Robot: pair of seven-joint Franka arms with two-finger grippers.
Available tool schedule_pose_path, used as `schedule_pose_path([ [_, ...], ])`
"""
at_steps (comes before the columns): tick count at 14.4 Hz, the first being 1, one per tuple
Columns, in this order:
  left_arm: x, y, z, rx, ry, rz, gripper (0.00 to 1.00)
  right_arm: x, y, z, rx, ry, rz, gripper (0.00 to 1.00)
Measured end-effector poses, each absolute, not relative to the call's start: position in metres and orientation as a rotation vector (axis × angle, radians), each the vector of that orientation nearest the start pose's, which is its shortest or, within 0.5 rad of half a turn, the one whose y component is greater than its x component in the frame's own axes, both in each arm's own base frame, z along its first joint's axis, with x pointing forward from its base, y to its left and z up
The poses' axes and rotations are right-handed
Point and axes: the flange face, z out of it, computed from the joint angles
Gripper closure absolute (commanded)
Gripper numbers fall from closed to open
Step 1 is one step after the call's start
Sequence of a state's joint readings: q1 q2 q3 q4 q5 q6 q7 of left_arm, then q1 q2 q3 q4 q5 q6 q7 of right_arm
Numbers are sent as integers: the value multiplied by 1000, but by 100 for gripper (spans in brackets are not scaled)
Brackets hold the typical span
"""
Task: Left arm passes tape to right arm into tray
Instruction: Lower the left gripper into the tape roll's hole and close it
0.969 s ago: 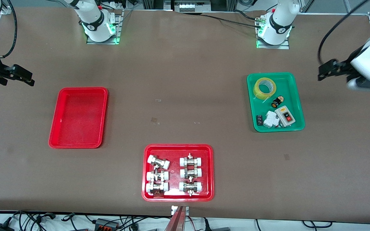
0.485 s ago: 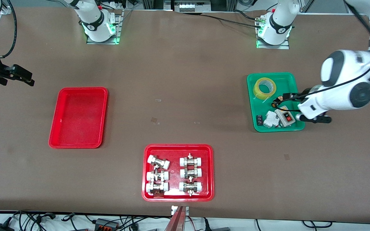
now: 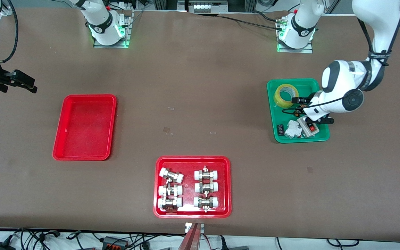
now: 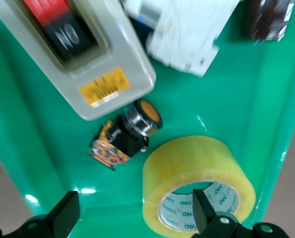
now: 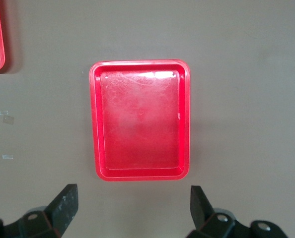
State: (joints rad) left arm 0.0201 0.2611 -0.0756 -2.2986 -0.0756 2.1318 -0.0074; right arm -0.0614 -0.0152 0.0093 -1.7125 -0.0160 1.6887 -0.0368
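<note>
Left wrist view: left gripper (image 4: 132,218) spread open above tape (image 4: 199,186), not touching.

The light is bright and even, coming from above. The brown bench (image 3: 200,104) has only soft, faint shadows. A white shine sits on the red tray (image 5: 140,124) at its 12 o'clock edge. The green tray (image 4: 33,163) shows small bright spots at 7 o'clock. The grey switch box (image 4: 73,54) looks blurry at 11 o'clock.
</note>
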Motion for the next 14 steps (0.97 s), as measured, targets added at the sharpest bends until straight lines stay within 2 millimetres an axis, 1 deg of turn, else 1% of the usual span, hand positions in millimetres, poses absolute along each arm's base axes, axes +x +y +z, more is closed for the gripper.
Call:
schedule_pose_path([
  [2,463,-32,198,-3132,-32,729,0,555,-31,576,-3157,21,15,0],
  [4,456,-33,193,-3136,-52,759,0,555,-31,576,-3157,22,15,0],
  [5,454,-33,191,-3137,-57,767,7,555,-31,576,-3157,22,15,0],
  [6,452,-33,190,-3135,-58,773,24,555,-31,576,-3157,22,15,0],
  [7,451,-33,189,-3135,-58,777,44,555,-31,576,-3157,22,15,0],
  [8,451,-34,188,-3134,-57,779,55,555,-31,576,-3157,22,15,0],
  [9,451,-34,188,-3133,-55,781,61,555,-31,575,-3157,22,17,0],
  [11,450,-37,188,-3133,-47,783,69,555,-31,575,-3157,22,25,0],
  [14,450,-40,188,-3137,-10,783,85,553,-31,573,-3156,22,55,0],
])
